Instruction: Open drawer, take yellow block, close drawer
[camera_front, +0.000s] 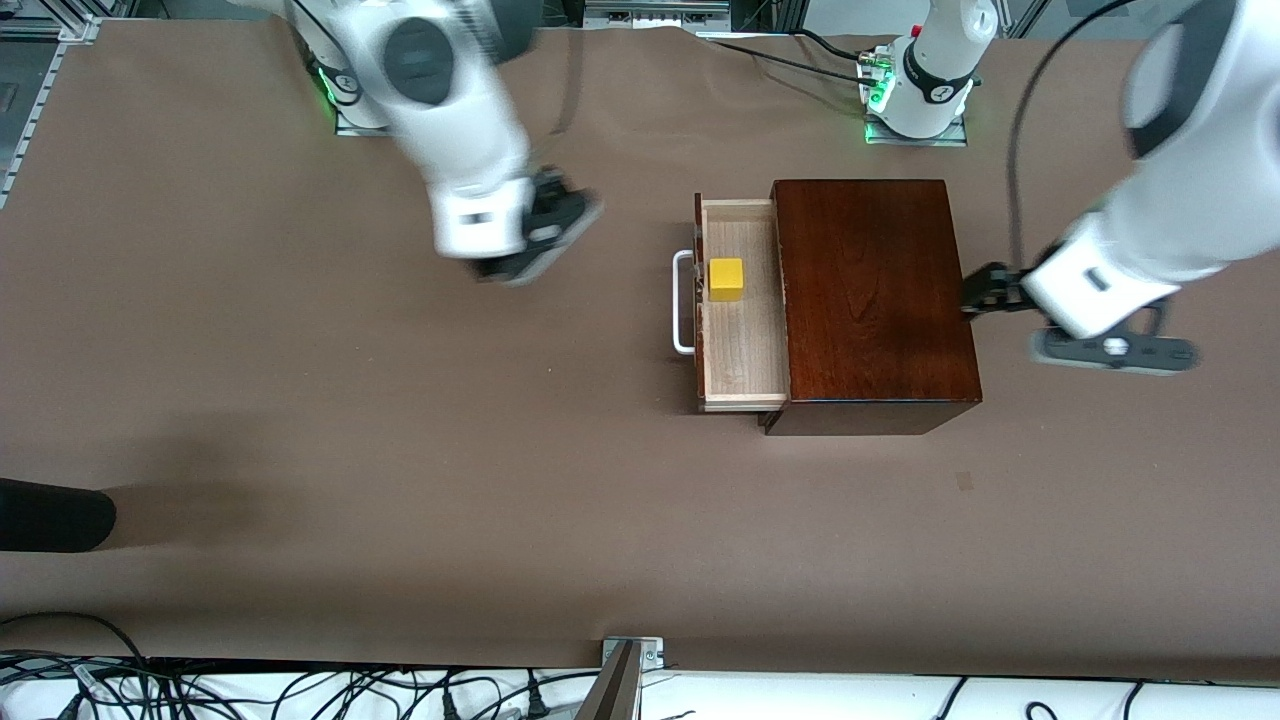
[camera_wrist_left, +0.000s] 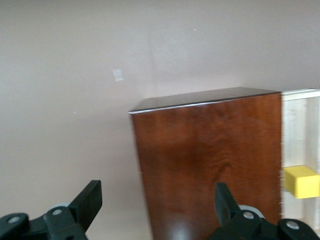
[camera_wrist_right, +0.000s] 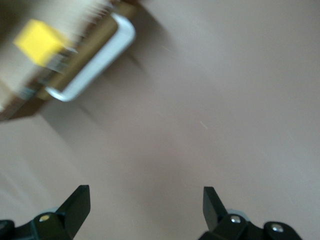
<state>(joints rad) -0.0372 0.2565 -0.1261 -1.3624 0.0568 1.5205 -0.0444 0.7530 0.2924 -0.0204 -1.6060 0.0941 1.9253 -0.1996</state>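
Observation:
The drawer of the dark reddish-brown wooden box stands pulled out toward the right arm's end of the table, its white handle foremost. The yellow block sits in the drawer just inside its front. My right gripper is open and empty over bare table, apart from the handle; its wrist view shows the handle and the block. My left gripper is open and empty at the box's end toward the left arm. Its wrist view shows the box and the block.
The brown table cover lies bare around the box. A dark object juts in at the table's edge at the right arm's end, nearer the front camera. Cables lie along the near edge.

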